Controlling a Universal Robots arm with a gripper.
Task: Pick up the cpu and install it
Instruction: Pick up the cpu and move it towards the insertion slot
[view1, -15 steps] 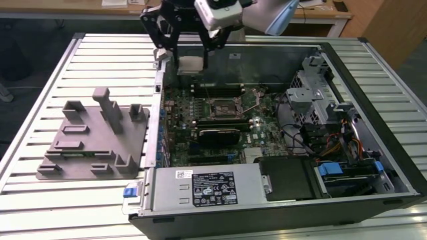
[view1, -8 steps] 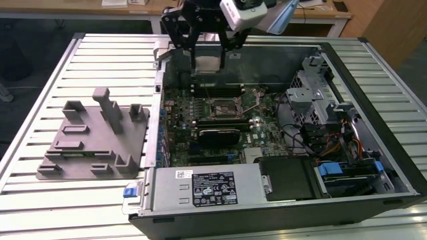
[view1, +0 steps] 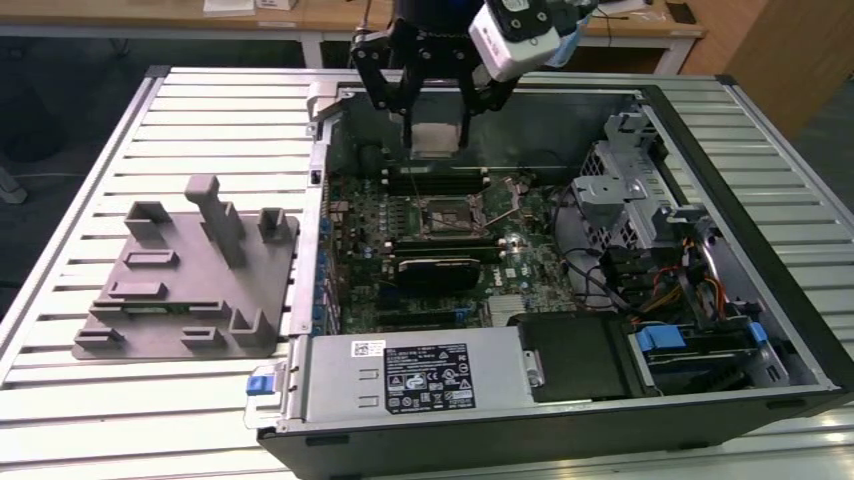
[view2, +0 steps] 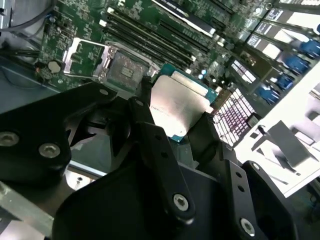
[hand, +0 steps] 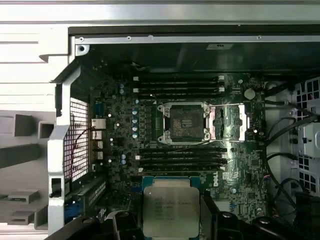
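Silver cpu (view2: 177, 107) is gripped by the black claw (view1: 434, 133), whose fingers (view2: 155, 145) hide its edges.

We see the cpu (hand: 171, 211) with a silver metal top, smooth and softly shiny, over a green rim. The gripper (view2: 175, 117) looks matt black and smooth, with bright metal screw heads (view2: 180, 202). The bench (view1: 80, 400) is pale ribbed metal with a faint sheen. The fixture block (view1: 187, 300) is matt grey plastic. The computer case (view1: 561, 110) is bare grey sheet metal, and its circuit board (hand: 115, 125) is dark green, slightly glossy. The power supply (view1: 334, 385) is dull metal and carries a black sticker (view1: 427, 378).
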